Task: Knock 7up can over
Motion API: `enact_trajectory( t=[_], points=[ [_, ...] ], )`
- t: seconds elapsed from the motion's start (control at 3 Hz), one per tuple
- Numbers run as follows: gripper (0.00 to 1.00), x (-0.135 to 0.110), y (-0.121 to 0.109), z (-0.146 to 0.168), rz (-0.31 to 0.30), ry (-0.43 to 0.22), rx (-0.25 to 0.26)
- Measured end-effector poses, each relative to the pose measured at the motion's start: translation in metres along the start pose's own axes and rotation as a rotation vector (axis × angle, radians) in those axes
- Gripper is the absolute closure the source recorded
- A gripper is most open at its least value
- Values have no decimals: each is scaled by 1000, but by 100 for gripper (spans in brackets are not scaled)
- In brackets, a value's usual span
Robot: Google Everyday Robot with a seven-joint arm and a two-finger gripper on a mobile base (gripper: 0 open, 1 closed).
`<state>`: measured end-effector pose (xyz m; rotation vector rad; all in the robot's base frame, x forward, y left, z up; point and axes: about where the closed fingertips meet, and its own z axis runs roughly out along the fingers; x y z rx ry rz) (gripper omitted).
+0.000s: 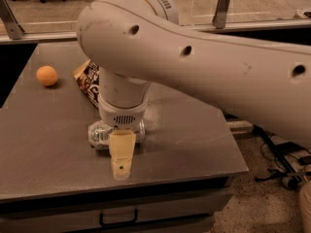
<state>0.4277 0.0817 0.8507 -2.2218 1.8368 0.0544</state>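
The 7up can (101, 134), silver with a pale label, lies on its side on the grey table (43, 144), its end facing left. My gripper (121, 161) hangs over it from the big white arm, its cream finger (121, 154) pointing down toward the table's front edge, just in front of and partly over the can. The right part of the can is hidden behind the wrist.
A brown-and-cream snack bag (89, 81) lies behind the can, partly hidden by the arm. A small orange ball (46, 75) sits at the back left. The table's front edge runs just below the finger. Cables lie on the floor at the right.
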Motion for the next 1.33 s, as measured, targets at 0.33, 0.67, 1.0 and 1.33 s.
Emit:
enact_trajectory(
  t=[0.33, 0.67, 1.0, 1.33],
  points=[
    [0, 0, 0, -1, 11, -11, 6],
    [0, 12, -1, -7, 58, -92, 27],
    [0, 53, -10, -39, 171, -240, 138],
    [0, 94, -19, -83, 313, -320, 294]
  ],
)
